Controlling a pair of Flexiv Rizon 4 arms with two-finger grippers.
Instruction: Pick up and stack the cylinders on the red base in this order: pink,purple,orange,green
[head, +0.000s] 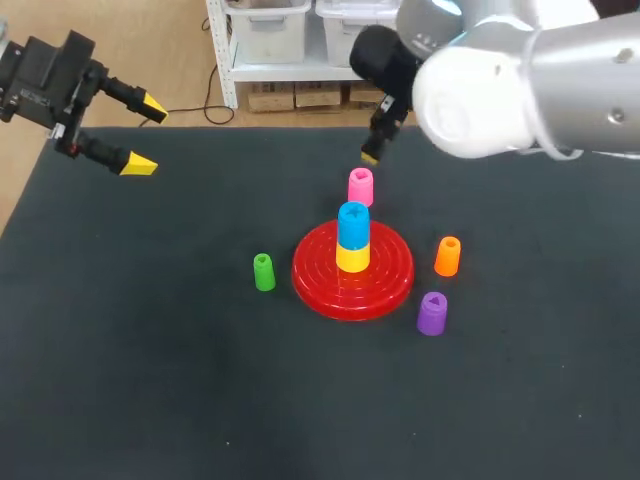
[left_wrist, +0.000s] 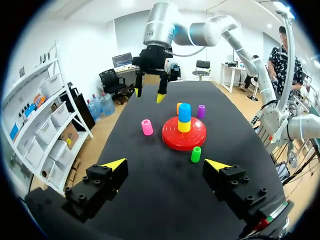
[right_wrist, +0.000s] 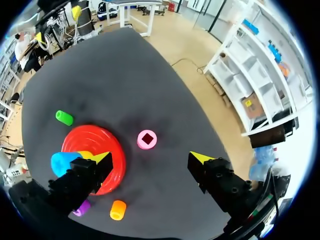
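Just behind the red base (head: 390, 285), the pink cylinder (head: 360, 187) stands on the tabletop (head: 150, 380) — unstacked, like the purple cylinder (head: 432, 313), orange cylinder (head: 447, 256) and green cylinder (head: 263, 272), so all four placements remain. The right hand (right_wrist: 151, 158) hangs above the pink cylinder, spread and empty; the left hand (head: 148, 136) — likewise spread — hangs well apart.

Red base (head: 385, 285) holds yellow cylinder (head: 352, 259) under blue cylinder (head: 353, 225); pink cylinder (head: 360, 187), orange cylinder (head: 447, 256), purple cylinder (head: 432, 313), green cylinder (head: 264, 272) upright nearby.
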